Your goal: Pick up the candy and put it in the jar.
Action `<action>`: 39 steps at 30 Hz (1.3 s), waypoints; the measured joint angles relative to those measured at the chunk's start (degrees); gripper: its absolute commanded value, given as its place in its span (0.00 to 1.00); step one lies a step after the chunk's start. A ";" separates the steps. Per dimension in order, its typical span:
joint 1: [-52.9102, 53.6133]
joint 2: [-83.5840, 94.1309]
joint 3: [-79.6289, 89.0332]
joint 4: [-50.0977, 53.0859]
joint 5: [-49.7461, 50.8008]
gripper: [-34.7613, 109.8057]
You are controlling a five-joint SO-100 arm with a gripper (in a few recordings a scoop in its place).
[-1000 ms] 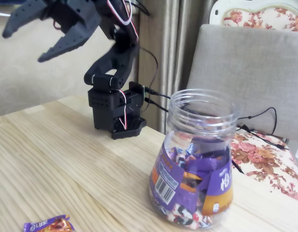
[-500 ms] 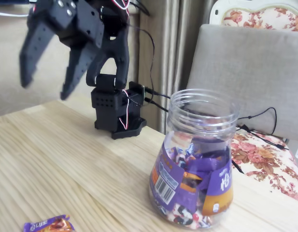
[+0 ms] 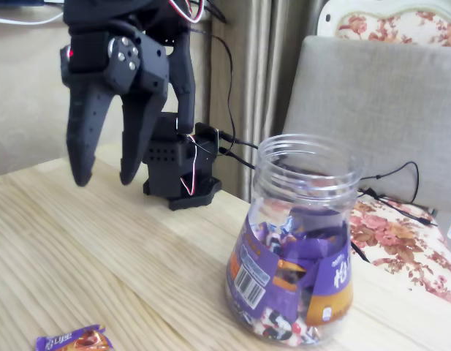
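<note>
A single candy [image 3: 73, 341] in a purple wrapper with an orange picture lies at the bottom left edge of the wooden table, partly cut off by the frame. The clear jar [image 3: 298, 241] with a purple and orange label stands at the right, lid off, with a pile of similar sweets inside. My black gripper [image 3: 104, 178] hangs in the air at the upper left, fingers pointing down, open with nothing between them. It is well above the candy and to the left of the jar.
The arm's black base [image 3: 177, 172] sits at the table's back edge with wires trailing right. A grey cushioned chair back [image 3: 379, 110] and floral fabric [image 3: 400, 241] lie behind the jar. Bare wooden table [image 3: 101, 256] stretches between gripper, candy and jar.
The gripper has swung down from pointing left to pointing straight down and has come lower and slightly right. Its fingers have narrowed a little. The candy and the jar have not moved.
</note>
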 measured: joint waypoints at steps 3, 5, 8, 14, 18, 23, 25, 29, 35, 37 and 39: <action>-1.41 -3.16 0.00 -0.18 -0.62 0.53; -2.29 -4.57 0.00 -0.44 -0.97 0.54; -2.90 -7.03 0.00 -1.93 -1.41 0.63; -3.16 -11.51 -0.70 -5.54 -3.08 0.65; -0.79 -11.60 4.75 -13.18 -2.11 0.65; 2.55 -13.18 11.78 -19.86 -2.29 0.63; 2.46 -15.91 11.78 -20.83 -3.25 0.61; 2.46 -23.47 7.82 -18.63 -5.89 0.59; 2.29 -37.00 -7.56 -8.61 -10.02 0.58; 2.46 -39.90 -13.54 -5.27 -11.16 0.59; 2.46 -42.80 -19.16 -2.20 -12.39 0.59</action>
